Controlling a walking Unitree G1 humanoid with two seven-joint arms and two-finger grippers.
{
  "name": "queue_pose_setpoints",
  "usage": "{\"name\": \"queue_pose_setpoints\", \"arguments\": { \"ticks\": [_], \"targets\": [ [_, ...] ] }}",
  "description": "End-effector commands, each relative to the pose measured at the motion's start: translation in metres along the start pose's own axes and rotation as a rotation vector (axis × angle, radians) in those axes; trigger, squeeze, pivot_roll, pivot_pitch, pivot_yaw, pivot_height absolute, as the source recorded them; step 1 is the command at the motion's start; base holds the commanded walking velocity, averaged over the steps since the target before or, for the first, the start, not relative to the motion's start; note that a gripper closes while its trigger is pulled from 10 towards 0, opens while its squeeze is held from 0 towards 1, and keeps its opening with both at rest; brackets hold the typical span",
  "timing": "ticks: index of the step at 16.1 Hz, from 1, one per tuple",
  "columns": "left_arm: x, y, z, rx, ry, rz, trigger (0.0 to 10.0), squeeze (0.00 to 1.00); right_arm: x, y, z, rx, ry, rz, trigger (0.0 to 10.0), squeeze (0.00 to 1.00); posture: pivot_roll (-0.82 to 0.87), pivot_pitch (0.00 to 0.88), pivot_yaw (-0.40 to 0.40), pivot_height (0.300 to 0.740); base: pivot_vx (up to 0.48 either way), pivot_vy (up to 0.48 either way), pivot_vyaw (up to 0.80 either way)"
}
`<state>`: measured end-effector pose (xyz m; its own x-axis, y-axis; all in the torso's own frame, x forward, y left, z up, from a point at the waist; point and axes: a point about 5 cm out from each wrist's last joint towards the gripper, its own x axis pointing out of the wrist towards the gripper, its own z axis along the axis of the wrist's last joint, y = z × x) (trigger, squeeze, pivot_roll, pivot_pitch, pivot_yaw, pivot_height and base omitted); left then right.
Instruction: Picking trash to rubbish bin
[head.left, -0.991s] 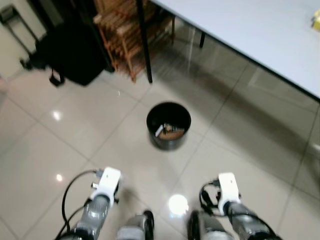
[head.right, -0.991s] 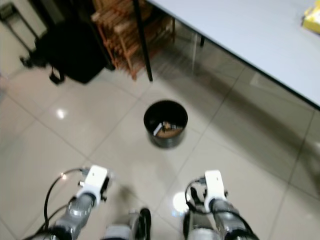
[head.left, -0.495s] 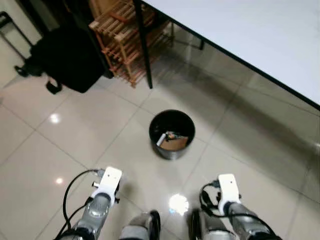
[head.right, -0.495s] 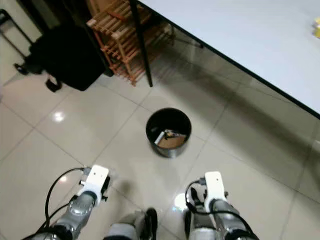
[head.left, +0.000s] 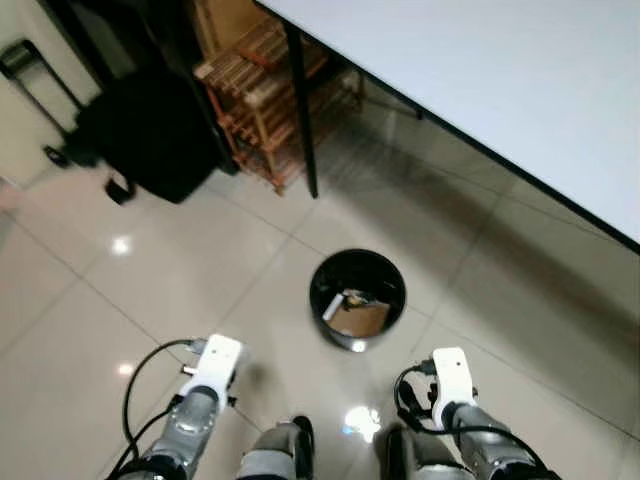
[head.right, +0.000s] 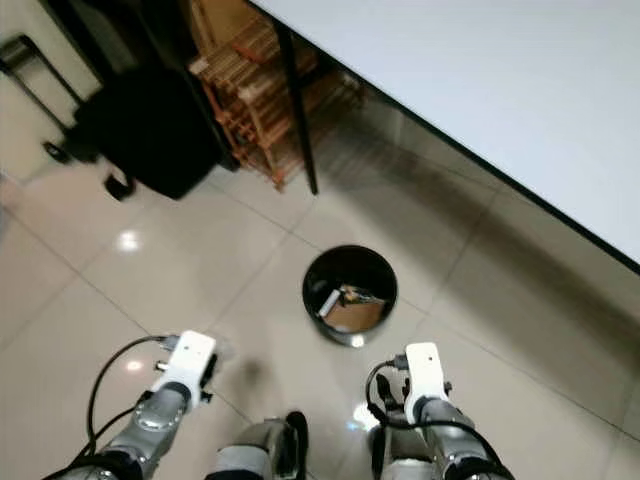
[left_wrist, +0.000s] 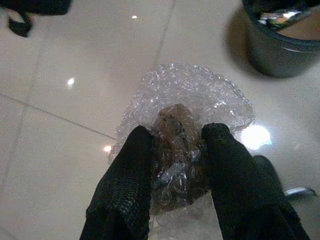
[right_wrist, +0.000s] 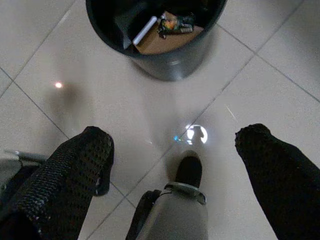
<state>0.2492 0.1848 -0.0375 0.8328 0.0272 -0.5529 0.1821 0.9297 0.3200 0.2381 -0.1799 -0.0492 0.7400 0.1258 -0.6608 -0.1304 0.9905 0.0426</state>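
The left gripper (left_wrist: 175, 150) pinches a crumpled bubble-wrap wad (left_wrist: 187, 107) above the tiled floor (head.left: 150, 270), near the black rubbish bin (head.left: 357, 298). Light, soft and springy by the look of it; a mid-bunch pinch suits. The right gripper (right_wrist: 175, 150) hangs spread wide and empty. Head views give the bin's place ahead by the desk (head.left: 500, 90); the left wrist view reveals the wad.

Both silver arms low and forward, wrists at the bottom of the head views: left arm (head.left: 205, 385) at 7 o'clock, right arm (head.left: 452, 395) at 5 o'clock, both pointing down toward the floor. Left gripper (left_wrist: 176, 150) has its jaws clamped on a wad of bubble wrap (left_wrist: 185, 107). Right gripper (right_wrist: 175, 150) has its jaws spread wide, holding nothing. Feet visible between the arms.
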Motion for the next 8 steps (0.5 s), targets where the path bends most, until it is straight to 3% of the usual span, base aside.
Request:
{"name": "queue_pose_setpoints", "arguments": {
  "ticks": [1,4,8],
  "targets": [
    [-0.0026,-0.01,-0.0064,-0.002,0.025,-0.025,10.0,0.0,-0.0059,-0.0103,-0.0146,0.011,0.05,-0.031,10.0,0.0,0.05,0.257,0.102,0.74,0.401,0.0,-0.8],
    [-0.0024,-0.0097,-0.0059,-0.003,0.024,-0.028,10.0,0.0,-0.0057,-0.0096,-0.0145,0.005,0.05,-0.032,10.0,0.0,0.05,0.258,0.103,0.74,0.327,0.0,-0.79],
    [-0.0022,-0.0093,-0.0057,-0.003,0.024,-0.031,10.0,0.0,-0.0054,-0.0093,-0.0136,0.002,0.044,-0.035,10.0,0.0,0.06,0.268,0.102,0.74,0.286,0.0,0.0]
  ]
}}
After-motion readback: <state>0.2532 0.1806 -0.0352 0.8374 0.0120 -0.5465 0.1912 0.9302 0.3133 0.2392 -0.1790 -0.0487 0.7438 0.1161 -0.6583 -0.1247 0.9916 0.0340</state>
